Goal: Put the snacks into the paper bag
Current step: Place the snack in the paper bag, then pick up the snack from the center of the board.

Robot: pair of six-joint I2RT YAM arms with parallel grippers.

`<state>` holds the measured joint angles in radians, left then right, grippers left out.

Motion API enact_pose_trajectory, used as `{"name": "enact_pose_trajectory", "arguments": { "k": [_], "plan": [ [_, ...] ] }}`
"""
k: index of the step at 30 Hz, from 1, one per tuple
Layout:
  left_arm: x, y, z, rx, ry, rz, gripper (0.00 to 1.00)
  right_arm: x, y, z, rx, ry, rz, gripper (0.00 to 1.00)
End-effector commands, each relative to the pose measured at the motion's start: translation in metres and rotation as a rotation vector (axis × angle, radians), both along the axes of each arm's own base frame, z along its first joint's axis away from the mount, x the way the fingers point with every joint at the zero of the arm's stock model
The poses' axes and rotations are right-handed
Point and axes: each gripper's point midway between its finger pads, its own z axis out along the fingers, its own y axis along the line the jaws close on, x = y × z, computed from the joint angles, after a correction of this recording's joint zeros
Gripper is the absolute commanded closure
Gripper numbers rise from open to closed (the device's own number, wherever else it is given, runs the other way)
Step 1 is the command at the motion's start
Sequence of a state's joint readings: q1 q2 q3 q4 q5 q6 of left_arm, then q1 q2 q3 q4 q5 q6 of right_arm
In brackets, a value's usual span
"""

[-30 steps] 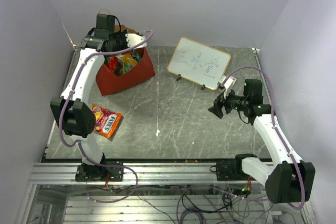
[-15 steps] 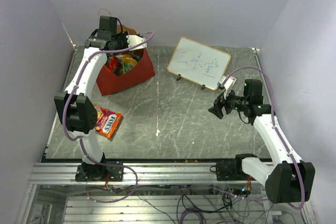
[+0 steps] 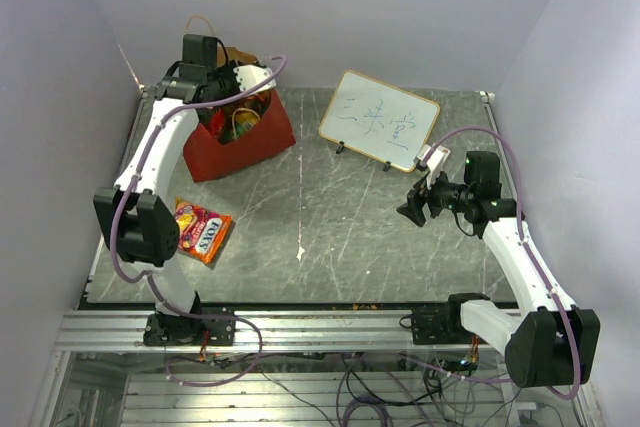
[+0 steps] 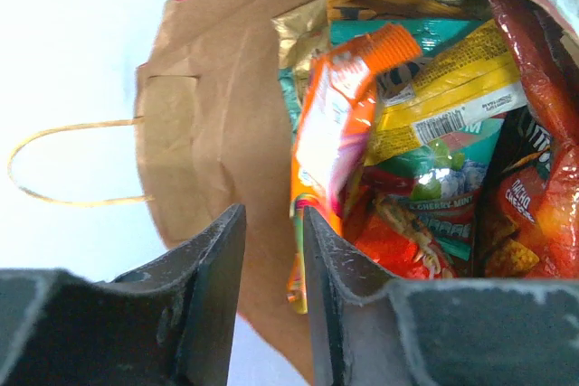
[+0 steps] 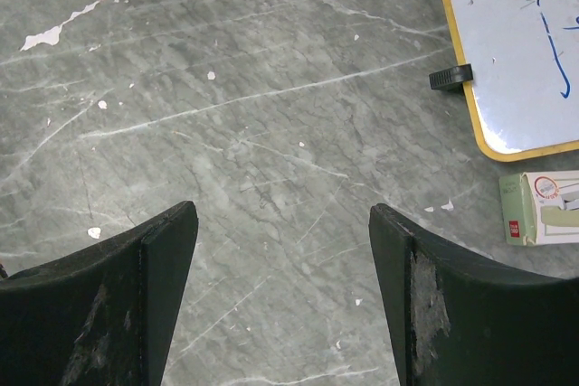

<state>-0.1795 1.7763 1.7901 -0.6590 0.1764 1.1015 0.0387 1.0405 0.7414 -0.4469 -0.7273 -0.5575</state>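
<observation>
Grey marbled bench [image 3: 320,217], pale walls on three sides.

- Paper bag [image 3: 235,152] stands at the far left corner, mouth open. It holds a heap of snacks [image 4: 425,133]: yellow, teal and dark red packs. One orange packet [image 4: 339,124] stands on end against the brown inner wall.
- Loop handle [image 4: 63,164] hangs out to the side, clear of the mouth.
- Left fingers [image 4: 213,296] hover over the mouth with only a narrow gap between them and nothing in it.
- One loose packet [image 3: 203,230] lies flat on the bench, close in by the left arm's lower links and well apart from the bag.
- Right fingers [image 5: 154,277] are spread wide and empty over bare bench. The whiteboard [image 3: 380,119] and small white box [image 5: 543,208] are just beyond them.

My read: the drop at the bag is done and the loose packet is next.

To do it well:
- I'd lift straight up first, so I don't hook the handle or drag the orange packet out.
- The loose packet is flat and slippery-looking, so I'd come down over one short edge and pinch the crimp.
- It sits near the arm's base, so I expect a cramped reach.
- I'd release low, into the space by the brown wall. The bag looks full, and a hard nudge could tip it.
</observation>
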Motion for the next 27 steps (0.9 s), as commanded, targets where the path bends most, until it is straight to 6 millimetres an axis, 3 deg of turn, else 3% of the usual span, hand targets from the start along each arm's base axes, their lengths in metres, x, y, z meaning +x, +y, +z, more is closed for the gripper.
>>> {"name": "enact_pose_trajectory", "arguments": {
  "k": [1,10,16,20,27],
  "plan": [
    [-0.013,0.006,0.041,-0.059,-0.088,0.049,0.57,-0.003,-0.001,-0.004,0.005,0.01,0.006,0.23],
    [-0.04,0.01,0.07,-0.182,-0.125,0.119,0.44,-0.005,-0.001,-0.003,0.009,0.01,0.007,0.23],
    [-0.062,0.019,0.075,-0.296,-0.112,0.214,0.38,-0.004,-0.002,-0.001,0.017,0.007,-0.011,0.22],
    [-0.084,0.035,0.081,-0.366,-0.12,0.292,0.33,-0.002,-0.003,0.001,0.02,0.005,-0.024,0.22],
    [-0.139,0.078,0.063,-0.429,-0.085,0.468,0.24,-0.002,-0.004,0.005,0.028,-0.009,-0.036,0.21]
  ]
}}
